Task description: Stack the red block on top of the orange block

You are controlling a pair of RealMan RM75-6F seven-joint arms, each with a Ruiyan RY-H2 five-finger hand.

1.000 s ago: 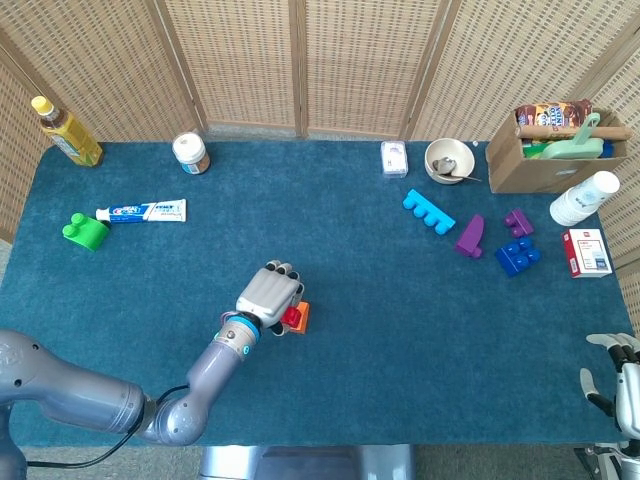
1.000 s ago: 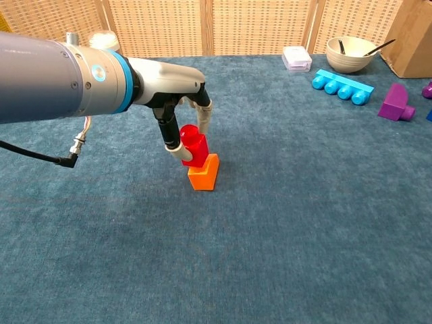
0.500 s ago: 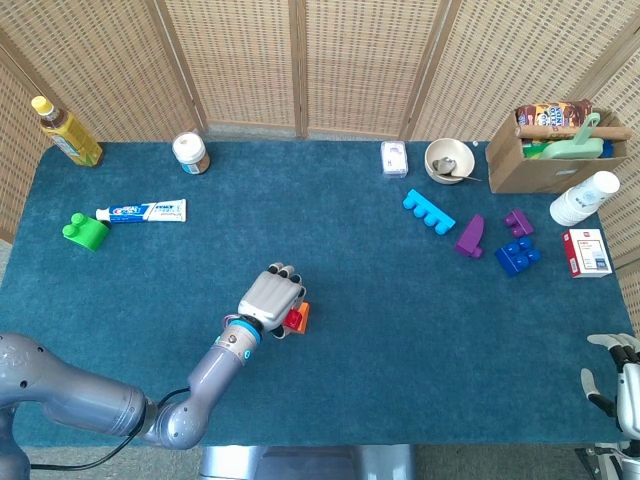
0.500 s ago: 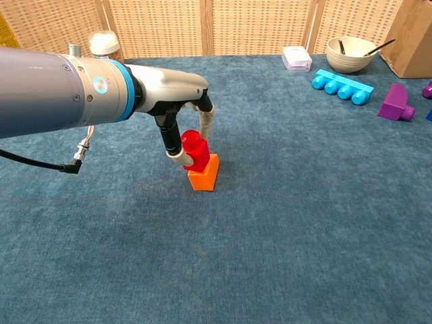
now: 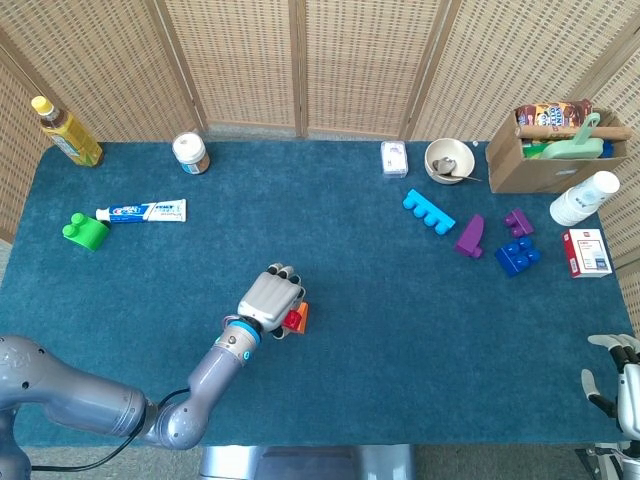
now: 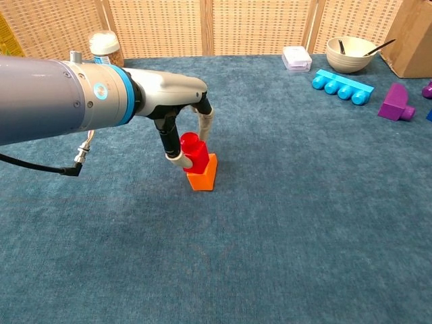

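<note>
The red block (image 6: 195, 151) is pinched in my left hand (image 6: 177, 108) and sits tilted against the top left of the orange block (image 6: 204, 174). From the head view, my left hand (image 5: 270, 299) leaves most of the red block's top in view, and only an edge of the orange block (image 5: 303, 316) shows beside it. Low in the right corner of the head view, my right hand (image 5: 612, 378) hangs off the table edge with fingers spread and nothing in it.
A green block (image 5: 85, 231), toothpaste (image 5: 142, 211), a bottle (image 5: 65, 131) and a jar (image 5: 190, 153) lie at the left. At the right are a cyan block (image 5: 428, 212), purple blocks (image 5: 470, 236), a blue block (image 5: 517, 255), a bowl (image 5: 448, 160) and a cardboard box (image 5: 550, 148).
My left hand has edged slightly down with the red block, which stays against the orange block's top. The right hand has not moved.
</note>
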